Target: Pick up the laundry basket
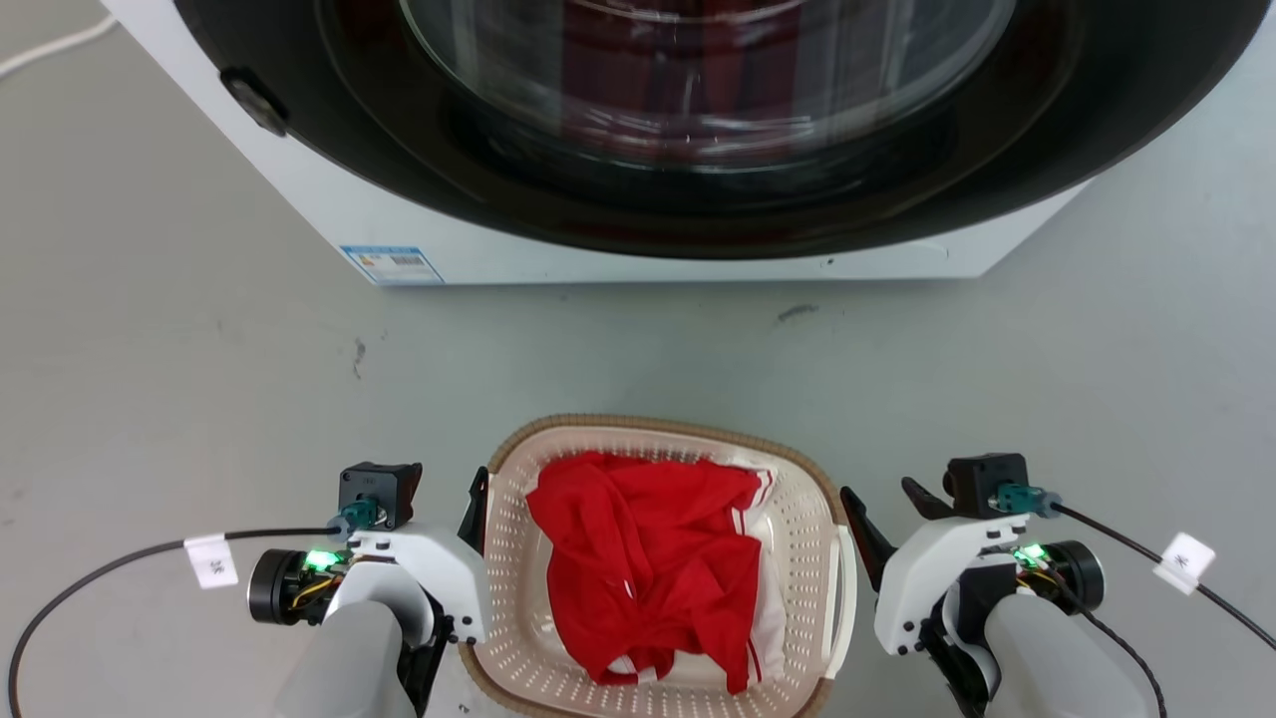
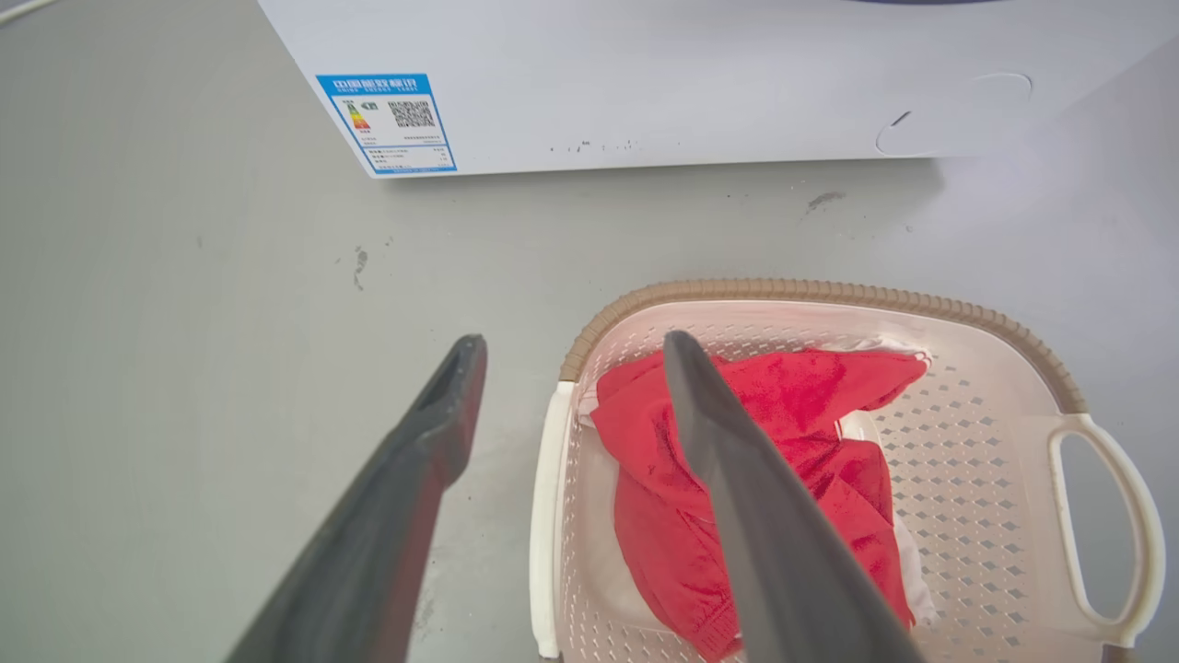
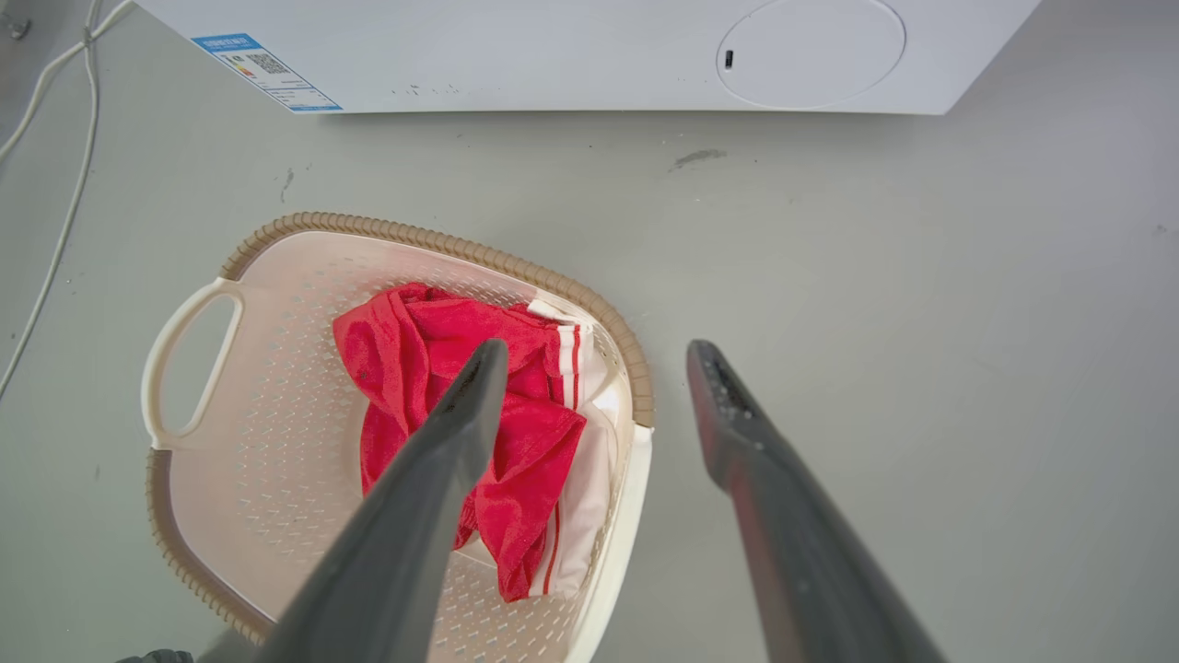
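Observation:
The laundry basket point(image 1: 802, 519) stands on the grey floor in front of me, cream and perforated with a brown woven-look rim point(image 1: 638, 423). A crumpled red and white garment point(image 1: 648, 558) lies inside it. My left gripper point(image 1: 444, 504) is open at the basket's left side. In the left wrist view this gripper point(image 2: 571, 343) straddles the white left handle point(image 2: 545, 497), one finger over the inside and one outside. My right gripper point(image 1: 890, 514) is open at the right side. In the right wrist view it point(image 3: 599, 350) straddles the right handle point(image 3: 628, 516) the same way. Neither gripper holds anything.
A white washing machine point(image 1: 399, 234) with a round dark glass door point(image 1: 698, 90) stands just beyond the basket, with a strip of bare floor between them. A white cable point(image 3: 55, 230) runs along the floor to the left. Black cables point(image 1: 100, 573) trail from both wrists.

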Controlling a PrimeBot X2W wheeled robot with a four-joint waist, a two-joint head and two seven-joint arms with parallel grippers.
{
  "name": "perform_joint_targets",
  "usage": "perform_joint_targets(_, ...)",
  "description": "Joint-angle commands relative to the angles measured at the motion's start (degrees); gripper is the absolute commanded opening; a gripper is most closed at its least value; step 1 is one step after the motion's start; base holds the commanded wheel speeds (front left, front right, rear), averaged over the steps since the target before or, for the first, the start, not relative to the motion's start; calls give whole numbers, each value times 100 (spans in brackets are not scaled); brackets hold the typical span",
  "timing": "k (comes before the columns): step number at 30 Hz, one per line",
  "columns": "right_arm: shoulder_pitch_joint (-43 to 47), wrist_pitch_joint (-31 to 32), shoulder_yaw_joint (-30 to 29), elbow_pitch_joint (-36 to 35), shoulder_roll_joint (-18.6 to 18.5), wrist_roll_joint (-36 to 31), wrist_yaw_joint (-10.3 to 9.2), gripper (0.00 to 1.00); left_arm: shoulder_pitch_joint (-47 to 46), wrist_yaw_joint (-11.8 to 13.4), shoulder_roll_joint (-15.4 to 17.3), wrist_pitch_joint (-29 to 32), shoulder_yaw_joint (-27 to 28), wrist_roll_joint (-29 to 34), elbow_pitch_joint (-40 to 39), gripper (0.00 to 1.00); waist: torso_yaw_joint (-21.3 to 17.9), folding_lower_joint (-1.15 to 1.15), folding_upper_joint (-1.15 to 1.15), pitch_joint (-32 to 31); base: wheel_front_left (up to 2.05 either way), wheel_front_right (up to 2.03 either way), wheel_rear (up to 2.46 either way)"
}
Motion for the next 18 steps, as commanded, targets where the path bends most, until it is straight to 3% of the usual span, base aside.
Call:
perform_joint_targets(1, -153, 46, 79, 92, 7, 95, -3, 100, -144, -12, 9, -15, -45, -35, 150, 100, -30, 0, 0, 161, 0, 0, 0)
perform_joint_targets(8, -686, 370, 651, 760, 7, 689, -3, 100, -798, -32, 90, 75, -403, -266, 1058, 100, -82, 0, 0, 703, 0, 0, 0)
perform_joint_targets(18, -1030, 632, 1264, 1197, 7, 1341, -3, 100, -1212, -33, 209, 367, -733, -662, 1596, 100, -152, 0, 0, 1162, 0, 0, 0)
